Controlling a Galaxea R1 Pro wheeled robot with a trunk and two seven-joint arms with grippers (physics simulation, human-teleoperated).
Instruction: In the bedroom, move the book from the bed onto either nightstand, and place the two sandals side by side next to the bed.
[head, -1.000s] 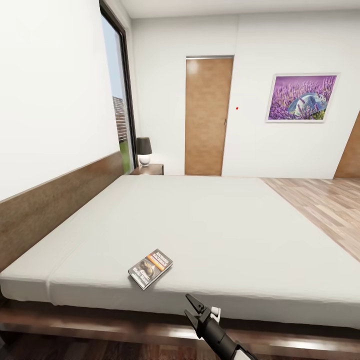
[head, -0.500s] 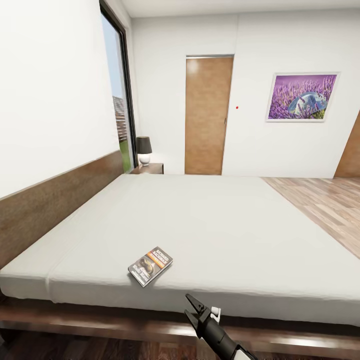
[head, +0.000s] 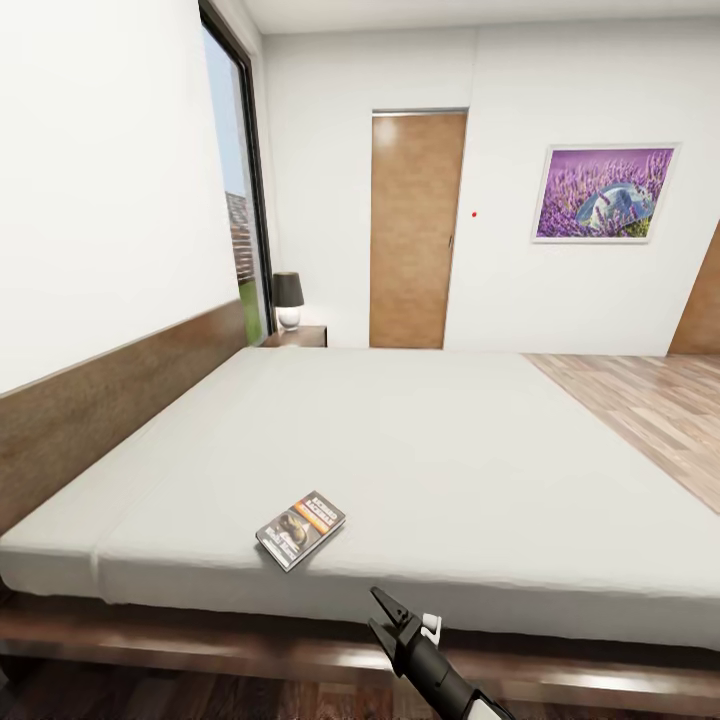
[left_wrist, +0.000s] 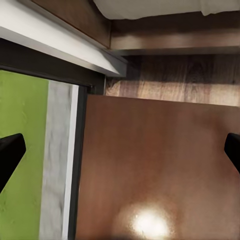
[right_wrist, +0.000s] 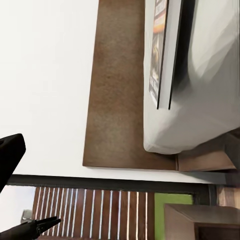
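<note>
Lettering on the book (head: 300, 530) is white, set over an orange band above a dark animal picture, but too small and blurred to read. This 1 book lies flat on the bed (head: 420, 450), near the mattress edge closest to the robot, toward the headboard (head: 110, 400) side. In the right wrist view the book (right_wrist: 162, 55) shows edge-on against the mattress, its orange band at the cover.

From the head view, the right gripper (head: 392, 618) rises from the bottom of the picture, its black arm slanting up toward the bed, tips pointed at the near side of the mattress and just short of it, below and beside the book without touching it. Its 2 fingers stand apart, nothing between them. In the right wrist view the 2 dark fingertips (right_wrist: 10, 150) are also spread.

In the left wrist view the left gripper (left_wrist: 120, 152) hangs over the glossy reddish-brown top of a nightstand (left_wrist: 160, 170), its 2 black fingertips far apart at either side of the picture, holding nothing. A strip of green and grey runs beside the nightstand.

On the far side of the bed stands 1 more nightstand (head: 298, 338) carrying 1 lamp (head: 288, 300) with a dark shade. 1 wooden door (head: 415, 230) and 1 framed purple picture (head: 603, 195) are on the back wall.
</note>
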